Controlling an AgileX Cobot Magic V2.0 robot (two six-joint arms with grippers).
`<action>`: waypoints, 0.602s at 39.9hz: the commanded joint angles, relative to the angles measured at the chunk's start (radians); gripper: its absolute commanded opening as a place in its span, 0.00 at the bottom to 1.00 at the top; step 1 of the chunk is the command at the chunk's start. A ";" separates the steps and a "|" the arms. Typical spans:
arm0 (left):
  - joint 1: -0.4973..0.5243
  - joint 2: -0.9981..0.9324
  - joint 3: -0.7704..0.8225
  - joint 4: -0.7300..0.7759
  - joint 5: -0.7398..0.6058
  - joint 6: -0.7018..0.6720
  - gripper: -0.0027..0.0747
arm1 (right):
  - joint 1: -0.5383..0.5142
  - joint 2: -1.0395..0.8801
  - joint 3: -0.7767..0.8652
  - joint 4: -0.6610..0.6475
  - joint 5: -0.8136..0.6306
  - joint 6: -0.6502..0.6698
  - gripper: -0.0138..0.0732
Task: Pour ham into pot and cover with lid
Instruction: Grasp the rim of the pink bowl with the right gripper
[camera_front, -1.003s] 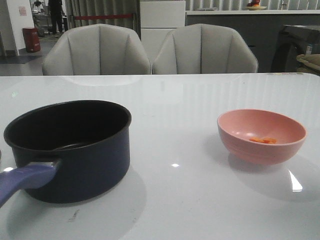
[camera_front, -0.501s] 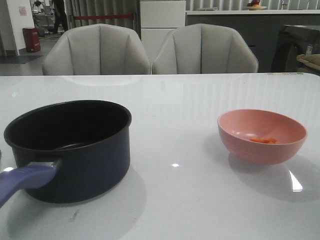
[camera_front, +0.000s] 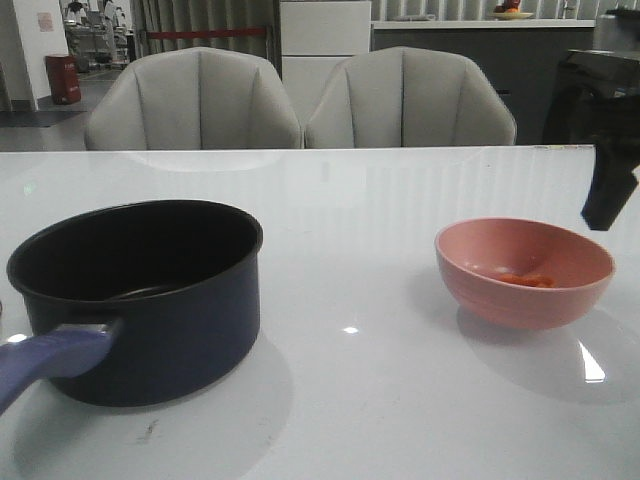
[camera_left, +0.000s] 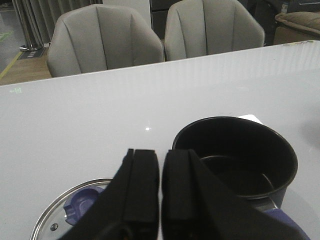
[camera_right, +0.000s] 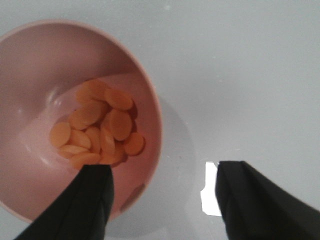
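The dark navy pot (camera_front: 140, 290) stands at the table's left, its purple-blue handle (camera_front: 45, 362) pointing toward me; it also shows in the left wrist view (camera_left: 235, 155). The ham (camera_front: 525, 280) lies in the pink bowl (camera_front: 525, 270) at the right. My right gripper (camera_front: 606, 215) hangs above the bowl's right side. In the right wrist view it (camera_right: 165, 167) is open, one finger (camera_right: 92, 200) over the bowl's (camera_right: 30, 75) inside, the other outside the rim, the ham (camera_right: 100, 127) just ahead. My left gripper (camera_left: 160, 185) is shut and empty, above the table between pot and glass lid (camera_left: 55, 220).
Two grey chairs (camera_front: 300, 100) stand behind the table's far edge. The white glossy table (camera_front: 350, 400) runs between pot and bowl. A dark counter (camera_front: 600, 90) stands at the back right.
My right gripper has come into the front view at the right edge, above the bowl. Pot and bowl have not moved.
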 joint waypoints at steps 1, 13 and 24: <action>-0.007 0.010 -0.027 -0.007 -0.070 -0.011 0.19 | -0.003 0.017 -0.048 0.063 -0.032 -0.075 0.78; -0.007 0.010 -0.027 -0.007 -0.057 -0.011 0.19 | -0.003 0.161 -0.094 0.066 -0.061 -0.100 0.66; -0.007 0.010 -0.027 -0.007 -0.057 -0.011 0.19 | -0.003 0.196 -0.135 0.066 -0.062 -0.104 0.32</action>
